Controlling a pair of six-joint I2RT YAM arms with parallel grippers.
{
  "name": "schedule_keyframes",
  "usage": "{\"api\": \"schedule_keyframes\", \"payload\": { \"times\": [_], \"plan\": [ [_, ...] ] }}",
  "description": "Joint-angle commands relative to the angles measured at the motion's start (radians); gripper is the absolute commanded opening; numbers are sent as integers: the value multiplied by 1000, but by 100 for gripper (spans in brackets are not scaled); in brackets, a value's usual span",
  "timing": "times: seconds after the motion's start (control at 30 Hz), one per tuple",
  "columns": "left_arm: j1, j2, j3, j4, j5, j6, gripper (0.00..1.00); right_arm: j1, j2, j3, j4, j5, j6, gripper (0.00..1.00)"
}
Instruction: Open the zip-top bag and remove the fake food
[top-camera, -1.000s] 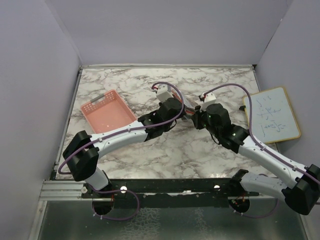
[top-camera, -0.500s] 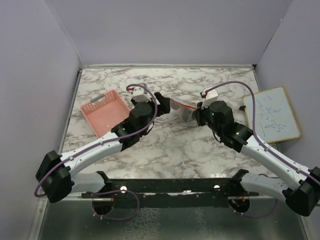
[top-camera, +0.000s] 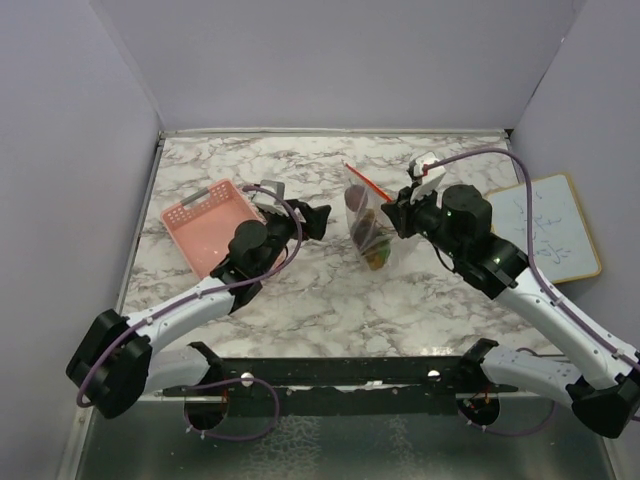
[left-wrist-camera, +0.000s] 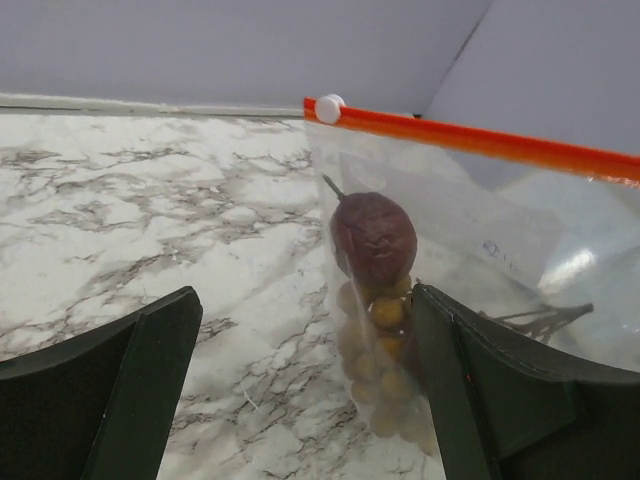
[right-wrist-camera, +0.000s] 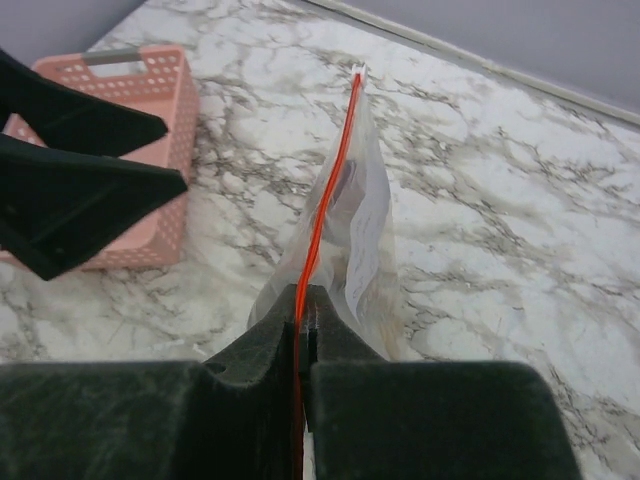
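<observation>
The zip-top bag (top-camera: 368, 225) hangs above the marble table from one end of its orange-red zip strip (right-wrist-camera: 330, 185). My right gripper (right-wrist-camera: 303, 298) is shut on that end of the strip. The strip runs at a slant to a white slider (left-wrist-camera: 328, 108) at the far end. Inside the bag, the fake food is a dark maroon fruit (left-wrist-camera: 373, 238) resting on a bunch of golden-brown balls (left-wrist-camera: 385, 345). My left gripper (left-wrist-camera: 308, 300) stands wide open just left of the bag (left-wrist-camera: 470, 260), holding nothing. Its right finger (left-wrist-camera: 500, 380) is close beside the bag's lower part.
A pink plastic basket (top-camera: 200, 212) lies at the left of the table, behind the left arm; its perforated wall (right-wrist-camera: 172, 205) shows in the right wrist view. A small whiteboard (top-camera: 560, 235) lies at the right edge. Purple walls close in three sides.
My left gripper has let go, opened wide and drawn back to the left. The right gripper has closed fully on the strip and raised the bag, which now hangs down.
</observation>
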Motion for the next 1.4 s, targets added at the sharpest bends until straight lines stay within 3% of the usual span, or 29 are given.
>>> {"api": "schedule_keyframes", "payload": {
  "times": [0.0, 0.1, 0.27, 0.47, 0.63, 0.8, 1.07, 1.37],
  "plan": [
    [44, 58, -8, 238, 227, 67, 90, -5, -33, 71, -27, -146, -36, 1],
    [122, 98, -19, 339, 340, 35, 91, -5, -49, 76, -38, -165, -59, 1],
    [259, 209, -71, 654, 593, -74, 94, -5, -72, 88, -49, -196, -76, 1],
    [303, 348, -28, 876, 895, -145, 94, -5, -129, 89, -49, -191, -96, 1],
    [321, 404, 10, 1022, 1057, -211, 90, -5, -170, 89, -55, -228, -110, 1],
    [323, 451, 26, 1144, 1107, -252, 91, -5, -229, 81, -36, -290, -102, 1],
    [333, 489, 91, 1146, 1126, -244, 89, -5, -246, 109, -71, -350, -101, 1],
    [354, 415, 116, 1146, 1199, -262, 81, -5, -278, 79, -105, -352, -102, 1]
  ]
}}
